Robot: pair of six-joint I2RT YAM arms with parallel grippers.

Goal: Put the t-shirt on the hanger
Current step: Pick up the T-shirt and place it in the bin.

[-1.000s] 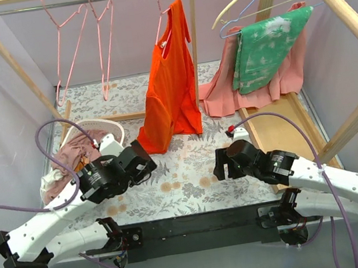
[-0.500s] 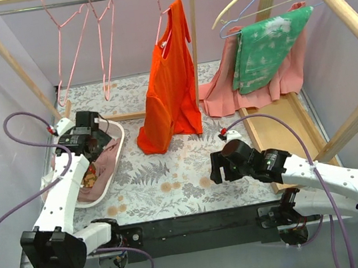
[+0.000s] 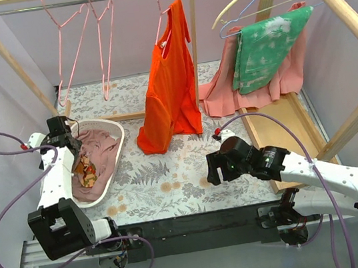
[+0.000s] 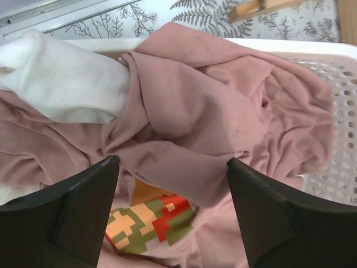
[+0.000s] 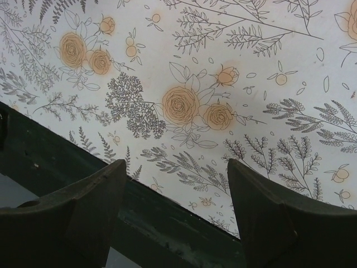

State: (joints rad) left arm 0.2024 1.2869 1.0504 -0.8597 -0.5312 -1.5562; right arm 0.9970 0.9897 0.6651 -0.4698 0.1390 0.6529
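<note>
The mauve-pink t-shirt (image 3: 97, 148) lies crumpled in a white laundry basket (image 3: 112, 125) at the left; it fills the left wrist view (image 4: 212, 111), with a pixel-pattern print (image 4: 150, 222) showing. My left gripper (image 3: 74, 156) hangs open just above the t-shirt, its fingers (image 4: 83, 206) on either side of a fold. Two pink wire hangers (image 3: 76, 35) hang empty on the back rail. My right gripper (image 3: 212, 169) is open and empty above the floral cloth (image 5: 223, 72) near the front edge.
A bright orange top (image 3: 171, 81) hangs on a third pink hanger mid-rail. A salmon garment with green cloth (image 3: 261, 54) hangs at the right under cream and blue-grey hangers. A white cloth (image 4: 61, 84) lies in the basket. Wooden rack posts (image 3: 13, 61) stand on both sides.
My left arm has swung from the table's middle out to the left over the basket and come down onto the t-shirt. My right gripper has shifted slightly left.
</note>
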